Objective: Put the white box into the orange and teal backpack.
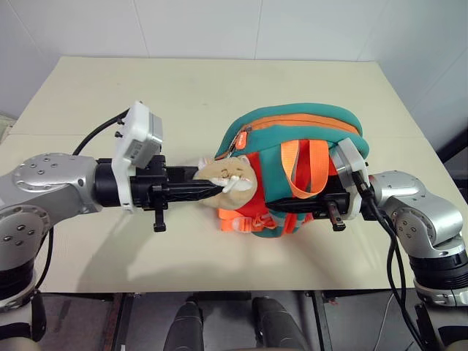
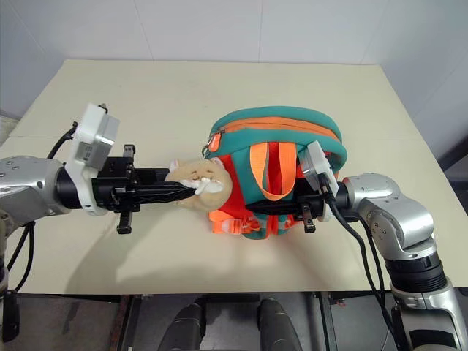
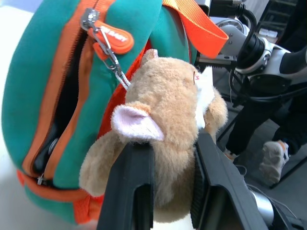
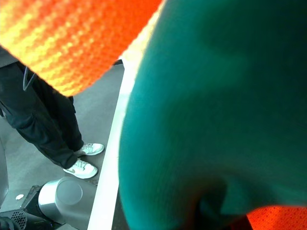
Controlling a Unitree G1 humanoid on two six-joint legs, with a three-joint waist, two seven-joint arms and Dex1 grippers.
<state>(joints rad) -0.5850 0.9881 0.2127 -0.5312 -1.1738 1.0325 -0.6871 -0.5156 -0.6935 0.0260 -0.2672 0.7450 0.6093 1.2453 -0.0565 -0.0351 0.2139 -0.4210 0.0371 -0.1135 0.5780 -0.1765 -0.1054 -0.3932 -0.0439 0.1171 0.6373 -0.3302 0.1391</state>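
The orange and teal backpack (image 1: pixel 292 128) hangs between my two grippers above the table, its top zip (image 3: pixel 67 96) standing partly open on a dark gap. A tan plush toy charm (image 1: pixel 232 175) dangles from the orange zip pull (image 3: pixel 112 43). My left gripper (image 1: pixel 219 189) is shut on that charm, which bulges between the two black fingers (image 3: pixel 132 187). From the other side, my right gripper (image 1: pixel 296 205) reaches under the orange strap (image 1: pixel 307 168), its fingertips buried in the teal fabric (image 4: pixel 216 110). The white box is out of view.
The beige table (image 1: pixel 183 88) spreads under the backpack, with a white wall behind it. A person's dark trouser legs and white shoes (image 4: pixel 84 167) stand on the floor beside the table edge.
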